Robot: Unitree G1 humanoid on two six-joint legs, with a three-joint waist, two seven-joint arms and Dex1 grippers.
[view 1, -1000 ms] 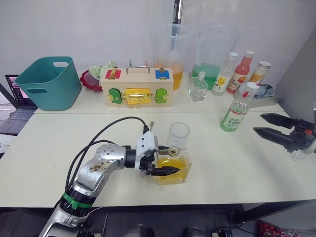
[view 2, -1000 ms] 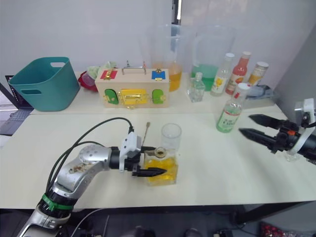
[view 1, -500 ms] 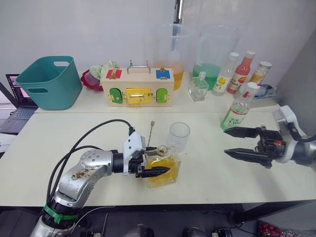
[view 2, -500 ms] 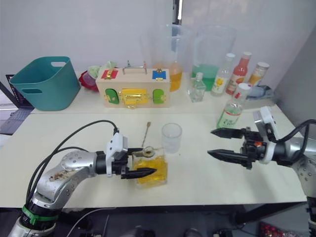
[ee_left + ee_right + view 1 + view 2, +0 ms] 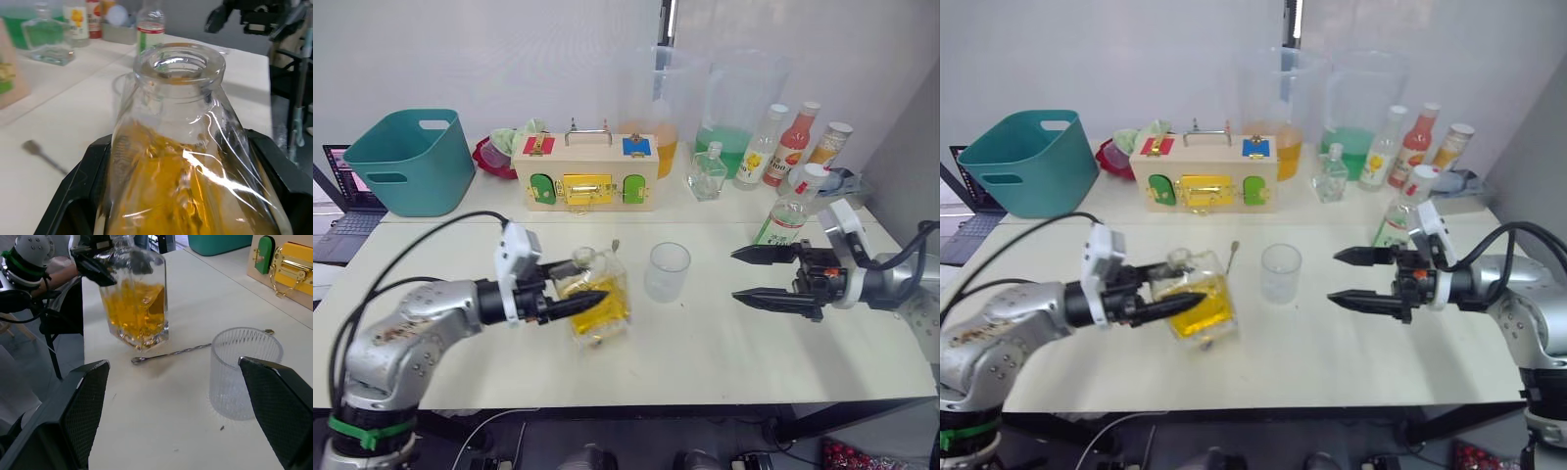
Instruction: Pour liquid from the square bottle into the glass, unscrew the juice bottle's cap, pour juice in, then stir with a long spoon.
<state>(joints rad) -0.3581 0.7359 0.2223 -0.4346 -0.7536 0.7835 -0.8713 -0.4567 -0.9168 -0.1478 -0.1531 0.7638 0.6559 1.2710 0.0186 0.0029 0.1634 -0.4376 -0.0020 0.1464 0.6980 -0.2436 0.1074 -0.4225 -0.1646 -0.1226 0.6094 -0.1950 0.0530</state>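
The square bottle (image 5: 595, 299), uncapped and about half full of amber liquid, sits clamped between the two black fingers of the left gripper (image 5: 570, 291), lifted clear of the table (image 5: 724, 352) and tipped slightly, its neck still pointing mostly upward. The glass (image 5: 666, 271) stands upright and empty on the table just to the bottle's right, apart from it, so the pour calls for carrying the mouth rightward over the rim and rolling the bottle's long axis toward the glass. Neither arm is plainly the nearer one. The long spoon (image 5: 195, 350) lies flat on the table between bottle and glass. The right gripper (image 5: 756, 276) hovers beyond the glass with fingers spread and nothing in them, the juice bottle (image 5: 787, 217) upright just behind it. The table is pale and smooth, with a wooden latch box (image 5: 584, 172), teal bin (image 5: 406, 162) and pitchers (image 5: 734, 103) along a white wall.
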